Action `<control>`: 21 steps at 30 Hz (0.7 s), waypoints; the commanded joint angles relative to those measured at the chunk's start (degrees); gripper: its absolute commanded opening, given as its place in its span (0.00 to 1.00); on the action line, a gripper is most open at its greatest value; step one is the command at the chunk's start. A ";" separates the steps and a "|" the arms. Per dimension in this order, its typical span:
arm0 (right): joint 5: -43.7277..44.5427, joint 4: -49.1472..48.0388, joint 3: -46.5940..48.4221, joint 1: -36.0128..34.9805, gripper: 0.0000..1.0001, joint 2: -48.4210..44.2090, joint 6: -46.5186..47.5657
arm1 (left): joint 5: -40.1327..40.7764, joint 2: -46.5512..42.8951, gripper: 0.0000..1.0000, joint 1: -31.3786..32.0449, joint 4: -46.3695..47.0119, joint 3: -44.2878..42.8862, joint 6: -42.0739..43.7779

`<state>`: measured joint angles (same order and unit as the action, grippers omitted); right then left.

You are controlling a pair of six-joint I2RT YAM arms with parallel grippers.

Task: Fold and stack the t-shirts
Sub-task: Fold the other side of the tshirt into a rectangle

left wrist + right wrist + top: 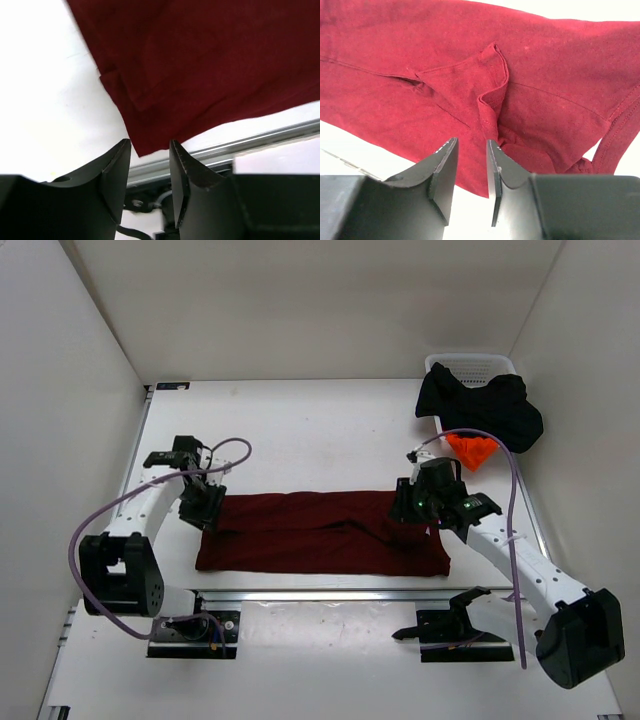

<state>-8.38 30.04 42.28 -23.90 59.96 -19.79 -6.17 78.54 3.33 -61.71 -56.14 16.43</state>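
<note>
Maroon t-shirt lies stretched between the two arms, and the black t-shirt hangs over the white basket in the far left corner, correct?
Wrong side: the top external view shows the black t-shirt over the white basket in the far right corner, not the left. The rest is right.

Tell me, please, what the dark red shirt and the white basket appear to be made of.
The dark red shirt looks like soft, matte knit cloth, probably cotton: it creases and shows stitched hems. The white basket looks like rigid moulded plastic, judging by its even grid of holes.
</note>
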 commanded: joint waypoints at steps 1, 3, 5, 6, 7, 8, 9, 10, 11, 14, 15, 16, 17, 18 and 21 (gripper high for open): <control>-1.46 -3.24 -1.50 0.96 0.26 -2.31 0.18 | -1.20 1.78 0.48 -3.06 -3.85 -4.85 -8.06; -1.55 -2.89 -1.68 1.31 0.26 -1.79 0.72 | -10.84 5.19 0.50 -9.10 -4.64 -7.22 -10.17; -1.64 -2.80 -1.50 1.31 0.26 -2.31 0.98 | -21.82 10.63 0.50 -14.82 -5.25 -8.19 -10.54; -1.81 -2.54 -1.24 1.83 0.27 -2.22 1.24 | -21.86 12.75 0.50 -15.63 -5.35 -8.46 -10.45; -1.99 -2.10 -0.89 1.75 0.27 -2.13 1.33 | -20.91 13.38 0.50 -17.20 -5.17 -8.46 -10.54; -1.90 -2.35 -0.89 1.58 0.27 -3.00 1.51 | -21.07 14.26 0.50 -18.00 -5.78 -8.11 -10.19; -1.90 -2.36 -0.71 1.66 0.27 -3.45 1.60 | -22.03 14.36 0.51 -18.27 -6.13 -7.33 -9.66; -1.64 -2.27 -0.62 1.58 0.27 -3.45 1.42 | -23.52 14.44 0.53 -18.36 -5.88 -6.80 -9.92; -1.64 -1.92 -0.80 1.32 0.27 -3.89 1.25 | -23.36 13.40 0.54 -17.32 -5.79 -5.83 -10.44; -1.38 -2.27 -1.15 1.58 0.27 -4.07 0.46 | -22.48 13.39 0.57 -15.38 -3.94 -4.86 -12.73; -1.90 -2.70 -0.89 1.66 0.27 -4.07 0.46 | -22.13 14.09 0.60 -15.90 -3.85 -4.60 -12.56; -1.81 -2.97 -0.71 1.40 0.27 -3.54 0.11 | -22.13 15.40 0.61 -16.42 -4.11 -4.94 -13.08; -1.47 -2.97 -0.88 1.23 0.27 -3.89 -0.42 | -22.04 16.20 0.61 -17.47 -3.94 -4.68 -13.17; -1.11 -2.97 -0.54 0.96 0.27 -3.63 -0.68 | -21.34 17.94 0.61 -17.83 -3.85 -5.72 -13.17; -0.58 -3.06 -0.36 0.26 0.28 -2.92 -1.57 | -19.06 20.85 0.60 -17.75 -4.21 -7.05 -13.17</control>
<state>-9.67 29.06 40.97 -22.90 56.93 -20.08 -25.89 97.45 -13.87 -66.30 -61.47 3.97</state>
